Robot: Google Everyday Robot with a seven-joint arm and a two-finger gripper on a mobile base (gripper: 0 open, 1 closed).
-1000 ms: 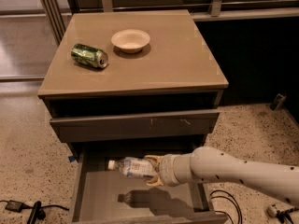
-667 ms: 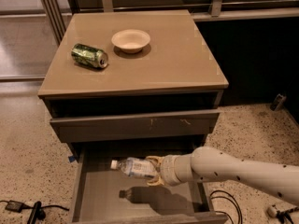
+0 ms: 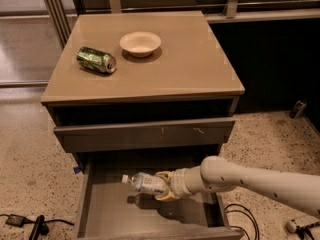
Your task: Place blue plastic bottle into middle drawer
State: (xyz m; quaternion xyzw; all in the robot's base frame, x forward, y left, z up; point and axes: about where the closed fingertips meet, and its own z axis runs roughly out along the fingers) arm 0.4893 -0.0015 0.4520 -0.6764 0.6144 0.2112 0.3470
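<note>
Your gripper point(image 3: 168, 186) clamps the small clear blue-labelled plastic bottle point(image 3: 144, 183) by its base; it is likely light, crushable and slick. The open grey wooden drawer point(image 3: 107, 211) lies just below.

Clear glossy plastic bottle point(image 3: 145, 183) with a pale label, clasped by the cream gripper point(image 3: 165, 185) above the matt grey wooden drawer point(image 3: 115, 214). Smooth white plastic arm point(image 3: 250, 179). Shiny dented metal can point(image 3: 96, 59) and matt bowl point(image 3: 140, 43) on a smooth, faintly glossy top point(image 3: 190, 59). Speckled floor point(image 3: 270, 144).
</note>
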